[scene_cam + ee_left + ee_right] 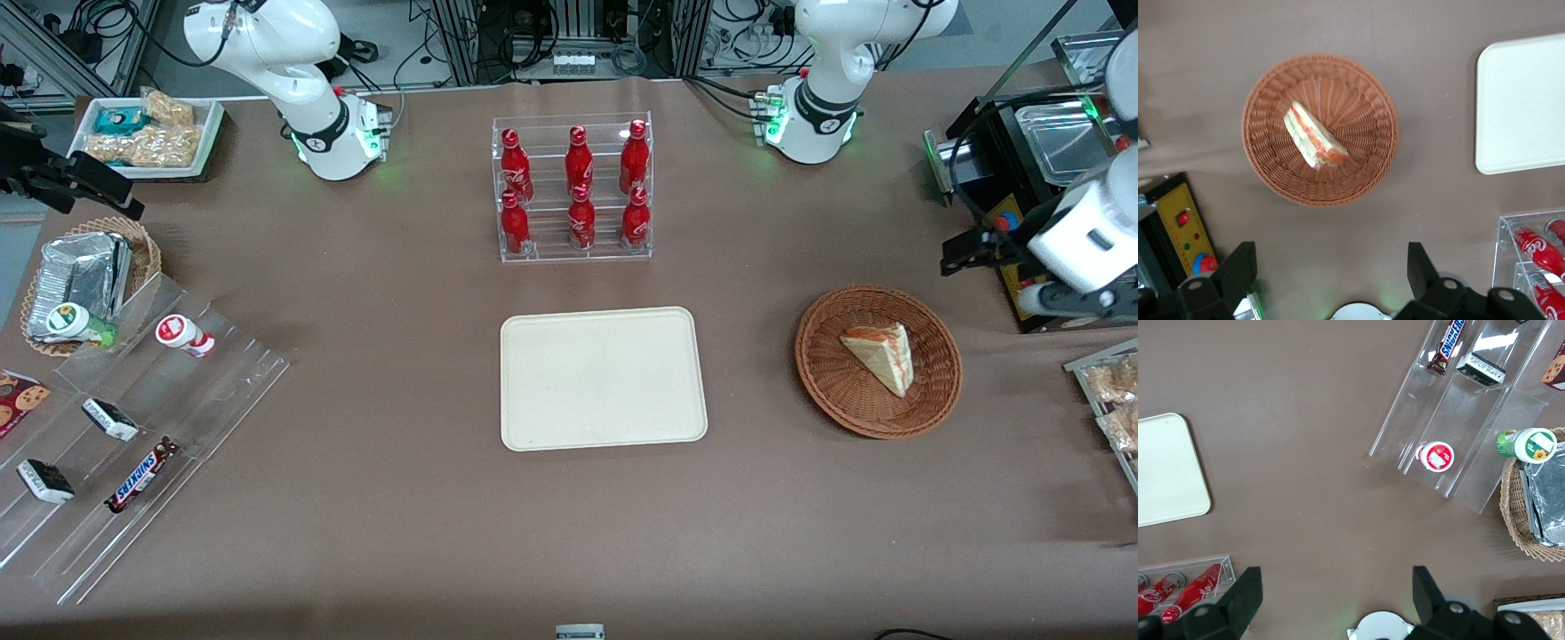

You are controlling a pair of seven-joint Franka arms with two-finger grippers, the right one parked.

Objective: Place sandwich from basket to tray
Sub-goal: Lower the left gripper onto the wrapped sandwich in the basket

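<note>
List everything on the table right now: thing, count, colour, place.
sandwich: 1, pale bread with red and green filling, in the basket
basket: 1, reddish-brown wicker, toward the working arm's end
tray: 1, cream, mid-table, nothing on it
cola bottles: 6, red, in a clear rack farther from the front camera than the tray
foil pack: silver, in a tan wicker basket, toward the parked arm's end
clear stepped stand: 1, holds a Snickers bar, small packs and a red-and-white cup
white snack tray: 1, toward the parked arm's end
claw: left arm's, black, open, raised beside the basket, holding nothing
</note>
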